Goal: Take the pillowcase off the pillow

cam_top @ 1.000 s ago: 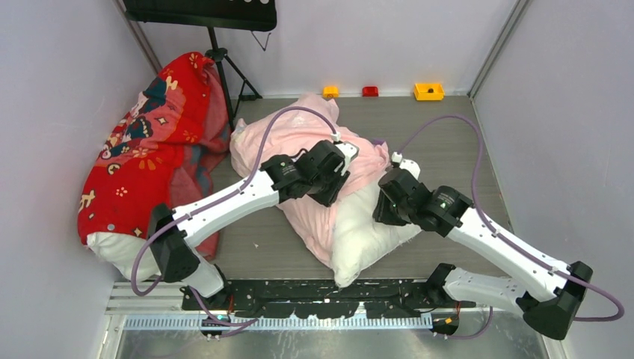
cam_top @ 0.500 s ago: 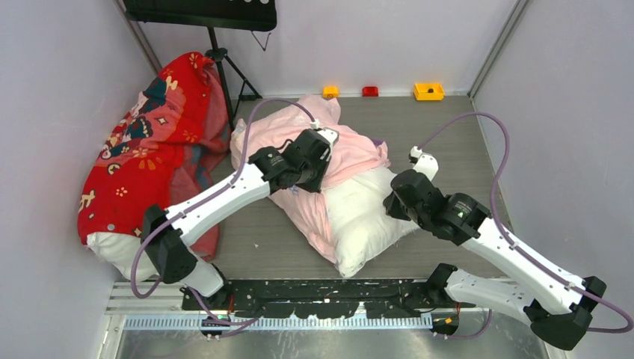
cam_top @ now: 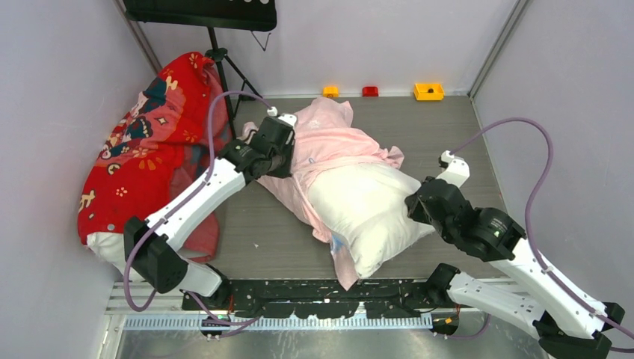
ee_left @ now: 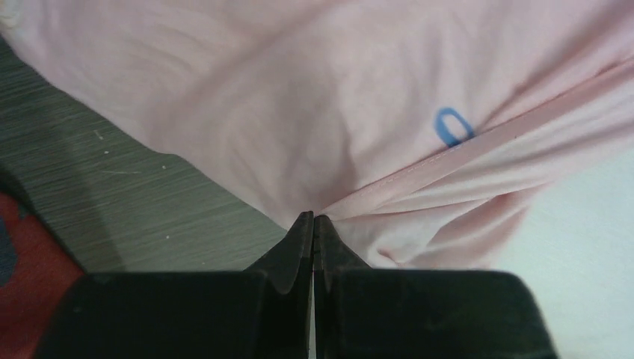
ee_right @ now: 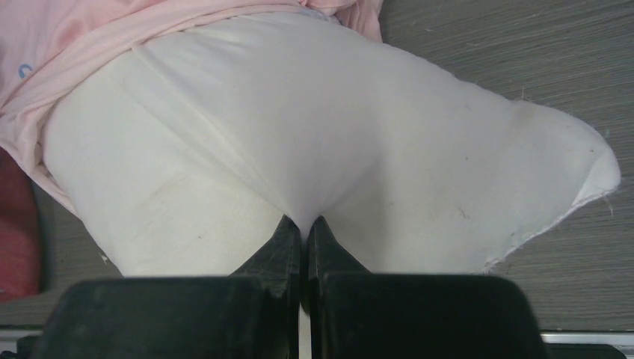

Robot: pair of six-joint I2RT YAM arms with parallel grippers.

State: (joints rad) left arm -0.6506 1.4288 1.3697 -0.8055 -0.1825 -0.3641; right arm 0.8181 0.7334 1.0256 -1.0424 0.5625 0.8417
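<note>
Centre of the tabletop [cam_top: 448, 142], slanting from far left down toward the near edge: the pillow [cam_top: 370, 209], plump and white, its near-right half bare. Over its far-left half, the pillowcase [cam_top: 329, 138], pale pink, bunched and creased, reaching toward the far edge. A narrow strip of it trailing along the pillow's left side to a point close to the near edge. How much of the pillow is inside: hidden beneath the folds. Blue lettering reduced to a single loop in the left wrist view and a fragment at the edge of the right wrist view, so unreadable.

Left gripper [ee_left: 312, 224] at the pillowcase's left side, fingers pressed together on a folded hem of the pink cloth, drawn into a taut ridge from the tips. Right gripper [ee_right: 303, 224] at the pillow's right side, fingers clamped on a pinch of the white cover, puckered there. From above, both sets of fingertips hidden under the wrists.

Along the left edge, a red patterned case [cam_top: 149, 149] heaped against the wall, a white pillow end [cam_top: 112, 250] poking out toward the near-left corner; probably a second pillow inside, mostly covered. In the far-left corner, a tripod [cam_top: 224, 75], its top cut off by a dark panel [cam_top: 200, 13]. Along the far edge, well apart from the pillow: an orange block [cam_top: 330, 91], a red block [cam_top: 370, 91], a yellow bin [cam_top: 428, 91].
</note>
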